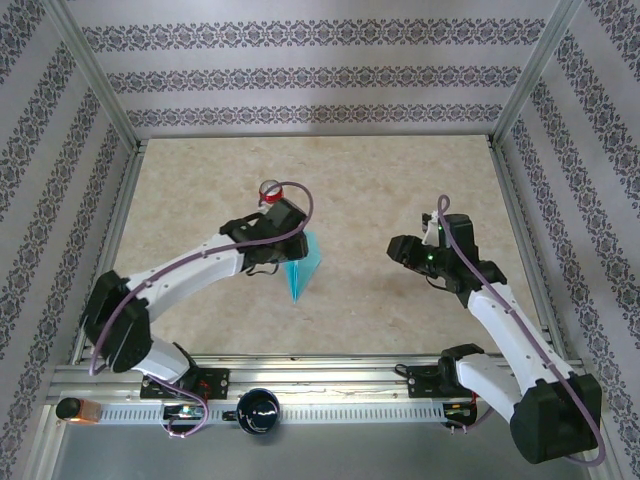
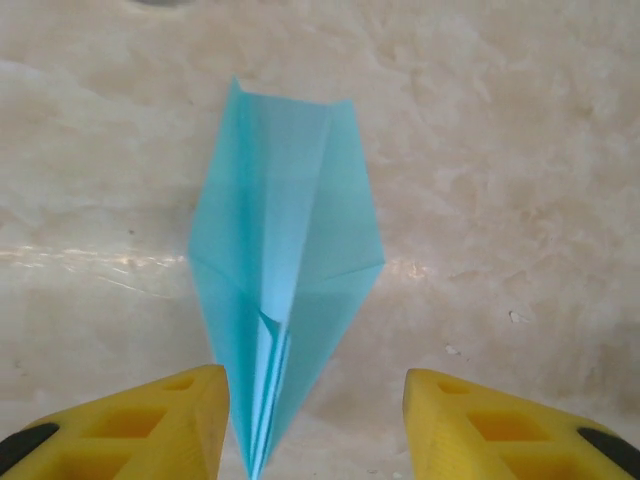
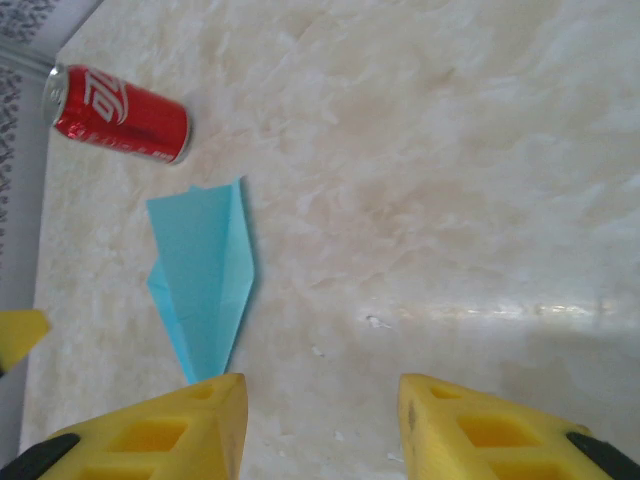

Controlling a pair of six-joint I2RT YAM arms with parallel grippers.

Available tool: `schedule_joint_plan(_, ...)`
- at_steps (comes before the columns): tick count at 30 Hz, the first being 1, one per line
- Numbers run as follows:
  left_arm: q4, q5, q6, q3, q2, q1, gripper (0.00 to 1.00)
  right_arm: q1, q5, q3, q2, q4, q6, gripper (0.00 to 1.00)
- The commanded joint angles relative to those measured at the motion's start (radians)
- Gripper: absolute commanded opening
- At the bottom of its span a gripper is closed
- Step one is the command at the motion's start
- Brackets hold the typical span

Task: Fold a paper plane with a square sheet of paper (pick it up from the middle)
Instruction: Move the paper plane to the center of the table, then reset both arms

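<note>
1. Your left gripper (image 2: 315,400) hangs over the paper plane (image 2: 285,250) with its yellow fingers (image 2: 170,415) spread and clamping nothing. The plane's nose lies on the table, well below them. Paper and finger do not touch.
2. The plane lies flat near the middle of the table (image 1: 400,180), nose toward the arm bases. Its blunt tail points toward the red can (image 3: 120,115), which sits just beyond the tail and apart from it.
3. The paper reads as a slim dart with a centre crease and the wings folded in. On that, you can judge the folding done or all but done.
4. The left gripper's parted stance over the nose looks like a release posture. With the jaws this wide, the plane rests on the table under its own weight instead of being pinched or dragged.
5. Your right gripper (image 3: 322,410) is well off to the right, its fingers parted too, with bare table between them. Holding it there likely serves to avoid nudging the thin paper, and its camera has both plane and can in sight.
6. The sheet is light, but a sideways move at this height would pass well above it. If you withdraw the left arm, you need not go straight up first.
</note>
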Motion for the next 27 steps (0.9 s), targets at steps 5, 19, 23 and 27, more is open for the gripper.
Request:
schedule_joint_plan(5, 0.092, 0.011, 0.082, -0.169, -0.136, 0.119, 0.50, -0.013, 0.218, 0.022, -0.035, -0.036, -0.190, 0.48)
schedule_joint_plan(19, 0.454, -0.305, 0.541, -0.601, -0.483, 0.550, 1.00, -0.110, 0.579, -0.119, 0.345, 0.716, -0.578, 0.85)
schedule_joint_plan(23, 0.690, -0.278, 0.652, -0.684, -0.432, 0.630, 1.00, -0.126, 0.401, -0.108, 0.512, 0.947, -0.640, 0.84)
schedule_joint_plan(27, 1.065, -0.152, 0.715, -0.802, -0.327, 0.658, 1.00, -0.179, 0.282, -0.110, 0.538, 0.971, -0.607, 0.85)
